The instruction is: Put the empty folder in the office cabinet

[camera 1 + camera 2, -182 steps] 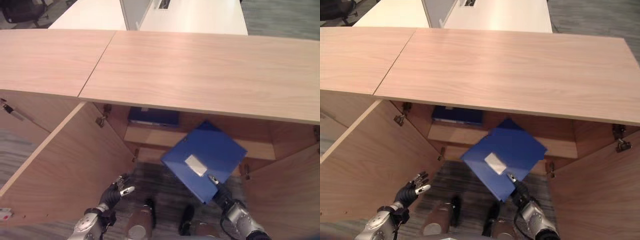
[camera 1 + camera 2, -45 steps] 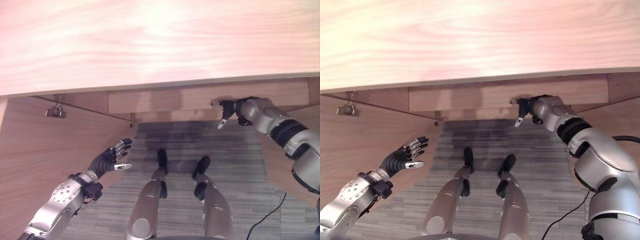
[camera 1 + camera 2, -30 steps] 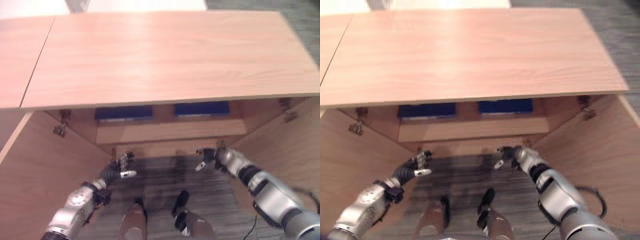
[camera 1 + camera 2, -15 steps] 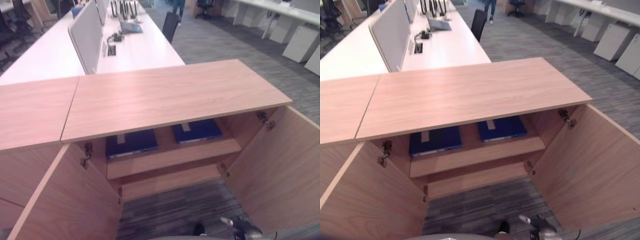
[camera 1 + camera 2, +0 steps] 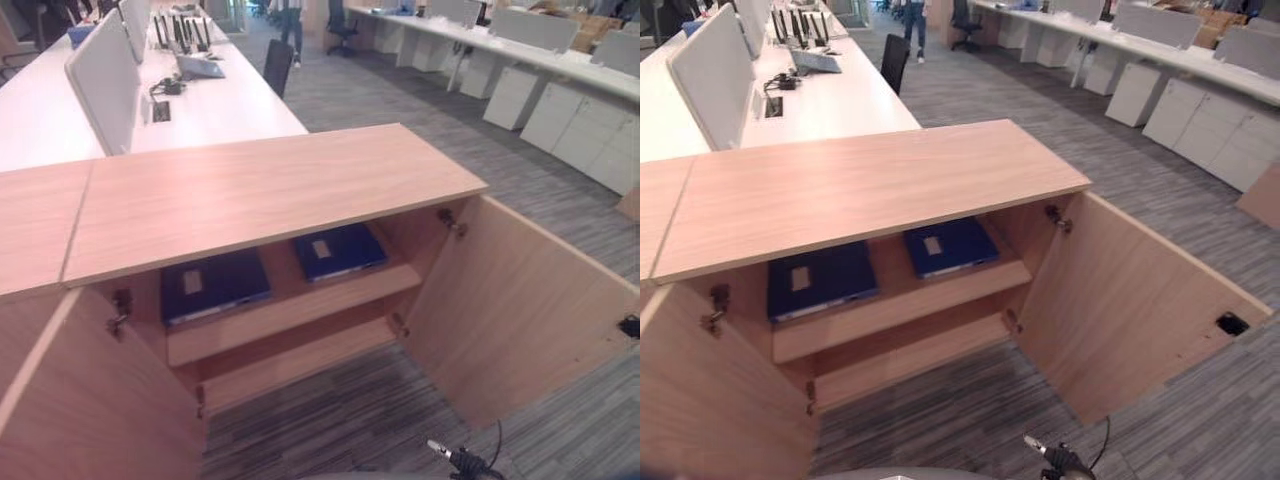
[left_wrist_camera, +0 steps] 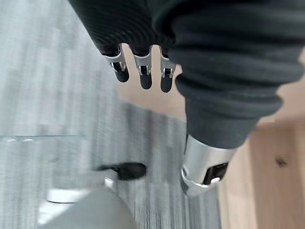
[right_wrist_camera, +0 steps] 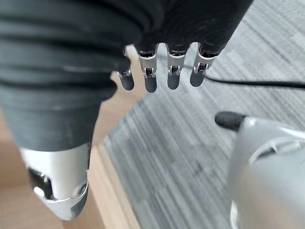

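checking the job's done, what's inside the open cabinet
Two blue folders lie flat, side by side, on the cabinet shelf: left folder, right folder. The top hides the shelf's back.

Two dark blue folders (image 5: 215, 283) (image 5: 338, 251) lie flat, side by side, on the open cabinet's (image 5: 270, 190) shelf.

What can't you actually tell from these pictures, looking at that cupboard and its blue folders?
- Blue folders: the cabinet top hides their back parts, eye views.
- Folder contents: covers closed, unseen.
- Bottom compartment: the shelf hides it.
- Right hand: cut by the bottom edge.
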Available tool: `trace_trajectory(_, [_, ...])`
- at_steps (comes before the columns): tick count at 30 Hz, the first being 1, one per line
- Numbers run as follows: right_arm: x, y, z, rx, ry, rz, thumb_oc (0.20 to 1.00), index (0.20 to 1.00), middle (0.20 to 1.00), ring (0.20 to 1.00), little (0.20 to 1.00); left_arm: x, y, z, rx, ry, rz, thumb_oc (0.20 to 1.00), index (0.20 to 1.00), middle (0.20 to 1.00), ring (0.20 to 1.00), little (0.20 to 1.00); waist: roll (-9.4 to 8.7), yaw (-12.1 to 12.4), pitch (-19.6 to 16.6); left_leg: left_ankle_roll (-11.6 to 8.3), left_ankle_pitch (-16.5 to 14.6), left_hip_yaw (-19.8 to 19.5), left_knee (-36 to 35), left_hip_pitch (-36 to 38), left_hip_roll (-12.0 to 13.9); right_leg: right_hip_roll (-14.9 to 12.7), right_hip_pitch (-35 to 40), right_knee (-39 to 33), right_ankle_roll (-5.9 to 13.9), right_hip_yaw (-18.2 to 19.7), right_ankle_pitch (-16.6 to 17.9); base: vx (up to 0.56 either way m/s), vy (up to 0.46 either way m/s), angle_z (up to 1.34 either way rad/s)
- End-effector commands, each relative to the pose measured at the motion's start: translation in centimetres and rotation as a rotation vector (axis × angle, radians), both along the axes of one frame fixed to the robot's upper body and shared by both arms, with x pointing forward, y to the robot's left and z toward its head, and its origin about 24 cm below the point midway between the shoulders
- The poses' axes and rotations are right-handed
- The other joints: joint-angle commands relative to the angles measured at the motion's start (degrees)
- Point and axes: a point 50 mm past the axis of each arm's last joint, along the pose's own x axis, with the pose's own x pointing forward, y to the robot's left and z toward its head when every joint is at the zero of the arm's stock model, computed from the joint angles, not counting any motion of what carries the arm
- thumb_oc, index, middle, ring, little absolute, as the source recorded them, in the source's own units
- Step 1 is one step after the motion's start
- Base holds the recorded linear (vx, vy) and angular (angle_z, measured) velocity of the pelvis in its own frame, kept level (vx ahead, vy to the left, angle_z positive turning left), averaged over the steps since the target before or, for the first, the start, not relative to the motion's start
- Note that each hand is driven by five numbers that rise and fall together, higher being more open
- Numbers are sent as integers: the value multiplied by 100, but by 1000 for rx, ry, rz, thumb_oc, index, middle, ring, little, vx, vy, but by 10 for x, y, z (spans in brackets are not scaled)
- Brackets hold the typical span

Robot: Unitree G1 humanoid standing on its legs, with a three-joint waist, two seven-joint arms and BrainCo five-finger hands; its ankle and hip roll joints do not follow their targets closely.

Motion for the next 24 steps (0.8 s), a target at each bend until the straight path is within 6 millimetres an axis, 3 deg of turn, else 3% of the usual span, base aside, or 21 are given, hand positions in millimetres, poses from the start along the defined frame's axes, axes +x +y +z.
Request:
trace_trajectory(1, [13,-5,4,-24,-42,-36,1000,1000,1000,1000,1000,14,18,9,51,-36,35,1000,1000,1000,1000,1000,-105,-180,-2,206,-585,-316,26,-182,-51,124,-356,-162,-65,445,110,-6,-189,-41])
trace_trajectory(5, [23,-18,12,-71,-89,-13,1000,1000,1000,1000,1000,11,18,8,46,-36,49,1000,1000,1000,1000,1000,-117,-282,-16,2,-440,-182,55,-112,322,552,-366,-309,-197,670,-169,3,-275,-39])
trace_trajectory(6, [36,-28,22,-117,-154,7,1000,1000,1000,1000,1000,10,12,6,31,-35,44,1000,1000,1000,1000,1000,-104,-360,-21,-90,-364,-152,74,-116,501,740,-360,-344,-273,734,-281,-1,-260,-33])
trace_trajectory(9, [44,-42,32,-173,-201,9,1000,1000,1000,1000,1000,9,6,3,9,-35,44,1000,1000,1000,1000,1000,-60,-429,-46,-191,-274,-113,81,-118,710,940,-358,-384,-354,760,-397,22,-267,-22])
trace_trajectory(11, [60,-64,52,-271,-270,38,1000,1000,1000,1000,1000,6,-1,0,-19,-32,49,1000,1000,1000,1000,1000,2,-488,-67,-333,-145,-59,99,-101,998,1199,-348,-387,-455,762,-539,48,-265,-7])
trace_trajectory(14, [72,-79,67,-337,-322,46,1000,1000,1000,1000,1000,4,-4,-1,-28,-27,46,1000,1000,1000,1000,1000,45,-502,-76,-419,-63,-15,114,-74,1189,1386,-321,-394,-530,766,-643,85,-252,-12])
trace_trajectory(15, [95,-105,101,-469,-449,30,1000,1000,1000,1000,1000,3,-1,0,-27,-25,56,1000,1000,1000,1000,1000,116,-511,-128,-610,-19,-65,101,45,1537,1756,-147,-465,-634,757,-911,164,-298,-16])
trace_trajectory(17, [100,-112,111,-503,-479,27,1000,1000,1000,1000,1000,3,0,0,-26,-26,58,1000,1000,1000,1000,1000,137,-499,-121,-652,7,-60,122,74,1634,1844,-89,-487,-673,736,-955,125,-275,-3])
trace_trajectory(18, [100,-114,112,-516,-484,10,1000,1000,1000,1000,1000,-23,-3,-2,-52,65,37,1000,1000,1000,1000,1000,95,-475,-128,-678,40,-68,134,87,1714,1936,-38,-511,-725,741,-1013,113,-321,-2])
trace_trajectory(19, [116,-109,130,-548,-588,50,1000,1000,1000,1000,1000,-4,19,7,30,34,70,1000,1000,1000,1000,1000,111,-484,-154,-724,63,-78,189,110,1809,2053,19,-541,-773,737,-1079,86,-243,-4])
trace_trajectory(22, [121,-118,141,-589,-611,41,1000,1000,1000,1000,1000,-8,19,7,22,35,79,1000,1000,1000,1000,1000,100,-450,-134,-717,22,-135,334,111,1901,2135,51,-491,-850,753,-1166,68,-183,-5])
trace_trajectory(24, [135,-114,158,-607,-693,73,1000,1000,1000,1000,1000,-10,20,8,40,41,105,1000,1000,1000,1000,1000,59,-433,-74,-675,-106,-274,762,37,1900,2157,59,-395,-924,802,-1219,-5,-174,-13])
